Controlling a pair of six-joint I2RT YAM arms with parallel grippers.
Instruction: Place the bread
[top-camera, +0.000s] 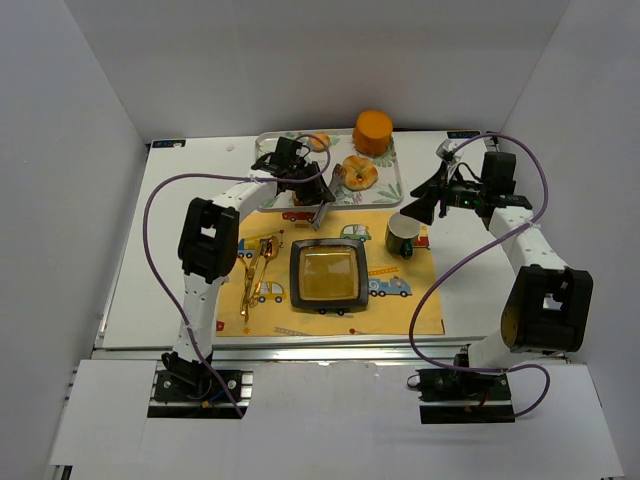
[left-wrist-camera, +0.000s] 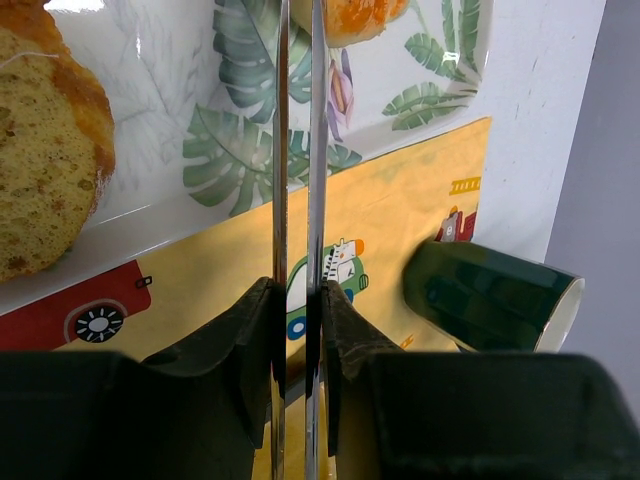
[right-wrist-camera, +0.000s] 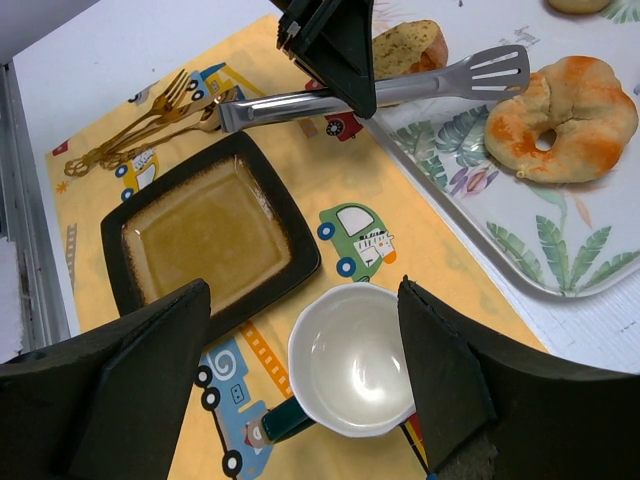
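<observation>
The bread (right-wrist-camera: 590, 95) lies on the tray (right-wrist-camera: 560, 270); the left hand (left-wrist-camera: 297, 310) pinches tongs (right-wrist-camera: 420, 85), the right hand (right-wrist-camera: 302, 290) is spread wide.

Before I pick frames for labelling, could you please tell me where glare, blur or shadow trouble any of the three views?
Top external: even soft light, faint shadows, small things coarse. Left wrist: white glare on the glossy tray at top left; the tongs shine like mirrors. Right wrist: sharp on the bread and mug, mild sheen on the plate.

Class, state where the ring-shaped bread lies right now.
In the top view, the bread lies on the leaf-print tray, right half, nearer than the orange bun and beside the tongs.
</observation>
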